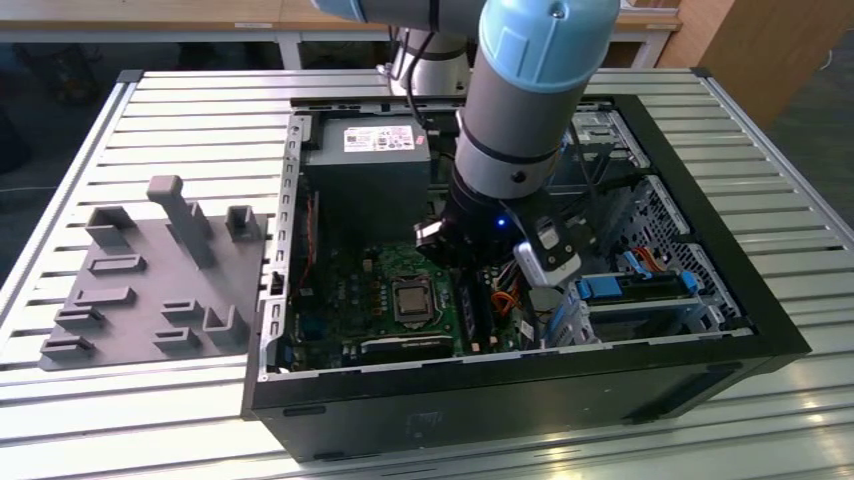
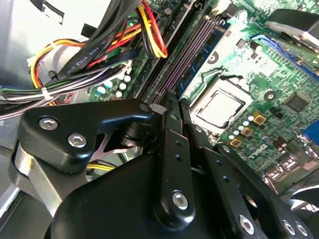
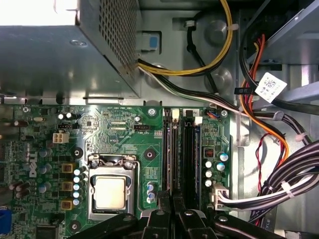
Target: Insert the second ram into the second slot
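An open computer case [image 1: 747, 300] lies on a slatted table [image 1: 160, 120], with the arm [image 1: 527, 100] reaching down into it. Inside, the green board [image 3: 124, 134] carries a square silver processor [image 3: 109, 191] and, beside it, long dark memory slots [image 3: 172, 149]. The gripper [image 3: 172, 216] hangs just above these slots, fingers [image 2: 172, 149] drawn close together. A dark stick, seemingly the second ram [image 3: 189, 154], stands in a slot; whether the fingers touch it cannot be told.

Open computer case [image 1: 747, 330] (grey fixture plate [image 1: 147, 290] beside it) on slatted table [image 1: 200, 110].
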You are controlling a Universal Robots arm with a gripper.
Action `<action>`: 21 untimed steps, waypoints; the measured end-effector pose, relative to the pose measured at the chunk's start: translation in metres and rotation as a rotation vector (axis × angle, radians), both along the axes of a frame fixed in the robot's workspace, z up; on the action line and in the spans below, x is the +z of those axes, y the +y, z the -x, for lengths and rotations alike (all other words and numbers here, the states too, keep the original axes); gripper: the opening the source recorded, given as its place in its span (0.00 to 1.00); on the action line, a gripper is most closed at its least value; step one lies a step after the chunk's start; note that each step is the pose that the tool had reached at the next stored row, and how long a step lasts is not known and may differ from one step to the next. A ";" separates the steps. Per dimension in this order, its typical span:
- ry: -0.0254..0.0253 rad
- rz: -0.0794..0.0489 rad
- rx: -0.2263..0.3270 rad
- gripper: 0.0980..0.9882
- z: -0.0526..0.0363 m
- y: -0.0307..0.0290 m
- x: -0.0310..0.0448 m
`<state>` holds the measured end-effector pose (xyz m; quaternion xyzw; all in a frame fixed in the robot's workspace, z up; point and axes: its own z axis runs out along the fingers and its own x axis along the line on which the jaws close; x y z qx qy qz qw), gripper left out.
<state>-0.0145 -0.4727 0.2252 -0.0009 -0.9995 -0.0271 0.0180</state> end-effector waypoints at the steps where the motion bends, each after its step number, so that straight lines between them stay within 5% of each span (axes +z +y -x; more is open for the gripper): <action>1: 0.0000 0.000 0.000 0.04 0.0000 0.0000 -0.0003; 21: 0.0002 0.000 0.000 0.04 -0.0044 0.0000 -0.0019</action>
